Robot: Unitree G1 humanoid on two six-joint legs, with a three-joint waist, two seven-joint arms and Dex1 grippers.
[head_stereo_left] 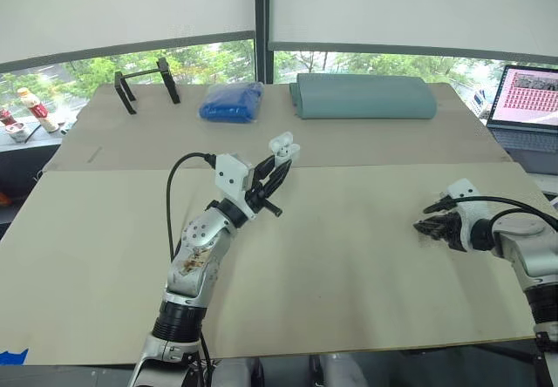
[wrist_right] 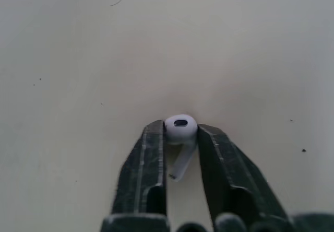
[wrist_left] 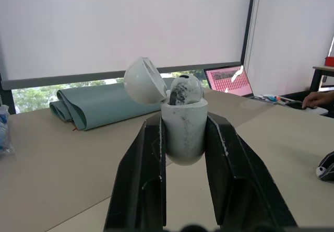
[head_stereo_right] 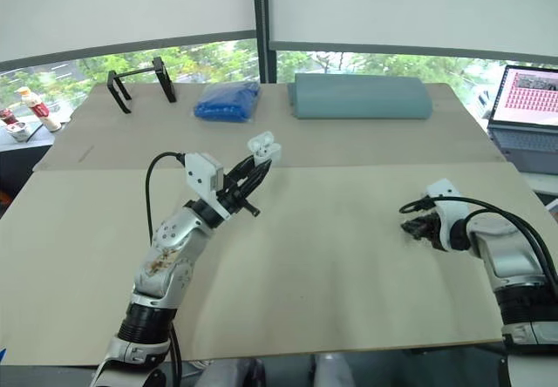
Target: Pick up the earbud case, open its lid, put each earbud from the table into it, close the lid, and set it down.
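My left gripper (head_stereo_left: 277, 171) is raised above the middle of the table and shut on the white earbud case (head_stereo_left: 284, 148). In the left wrist view the case (wrist_left: 183, 128) sits upright between the two black fingers, its lid (wrist_left: 144, 80) flipped open, with one earbud (wrist_left: 185, 90) seated in it. At the right side of the table my right gripper (head_stereo_left: 429, 227) is low on the surface. The right wrist view has its fingers closed around a white earbud (wrist_right: 180, 132), stem pointing back toward the wrist.
At the far edge lie a rolled teal mat (head_stereo_left: 363, 97), a blue bag (head_stereo_left: 232, 103) and a black stand (head_stereo_left: 146, 84). A laptop (head_stereo_left: 528, 108) sits off the table's right end. A person's hand (wrist_left: 315, 99) rests beyond the laptop.
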